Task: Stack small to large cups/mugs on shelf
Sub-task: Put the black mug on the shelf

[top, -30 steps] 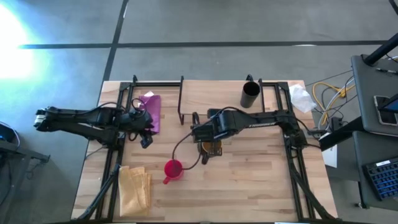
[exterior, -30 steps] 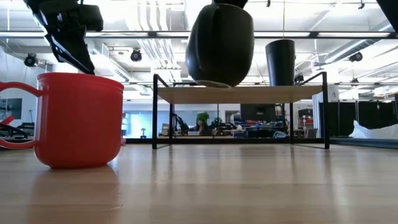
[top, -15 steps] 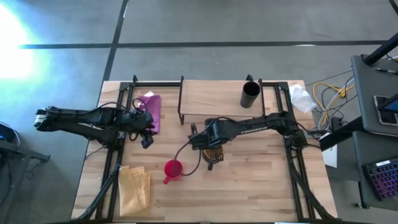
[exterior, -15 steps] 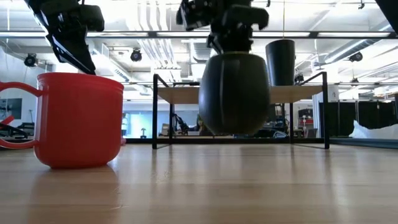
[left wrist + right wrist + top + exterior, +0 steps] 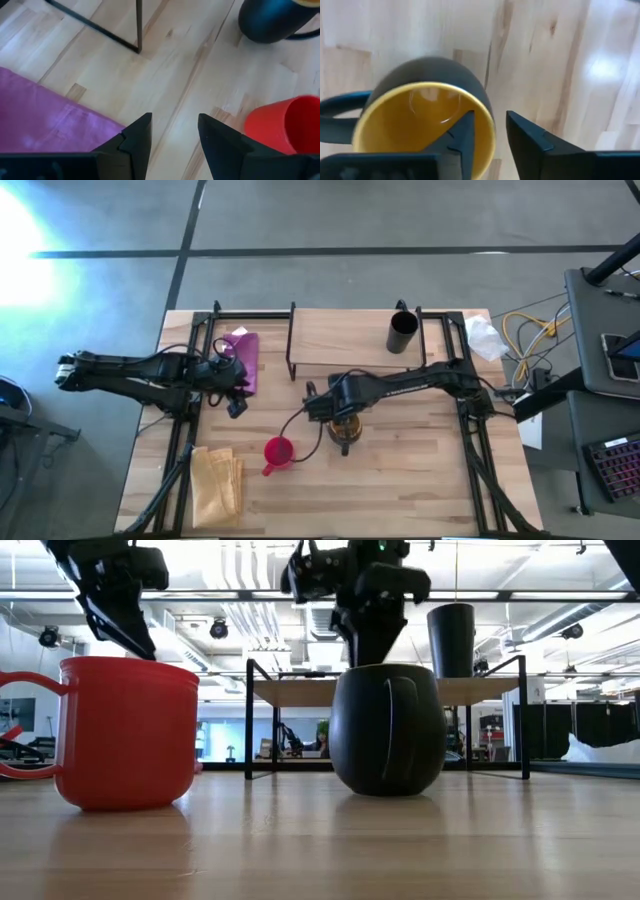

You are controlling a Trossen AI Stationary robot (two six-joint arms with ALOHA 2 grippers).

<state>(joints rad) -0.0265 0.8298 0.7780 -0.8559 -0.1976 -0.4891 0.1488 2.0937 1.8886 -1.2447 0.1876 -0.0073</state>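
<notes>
Your right gripper (image 5: pixel 487 137) is letting go of the dark mug's (image 5: pixel 387 730) rim, one finger inside, one outside. Your left gripper (image 5: pixel 172 135) waits, fingers spread.

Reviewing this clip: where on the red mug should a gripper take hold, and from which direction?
Judging by its pose, take the red mug from above, one finger inside and one outside the rim, on the side away from the handle. It stands upright on the table with its mouth open upward and clear space around it. The right gripper straddles the dark mug rim the same way.
</notes>
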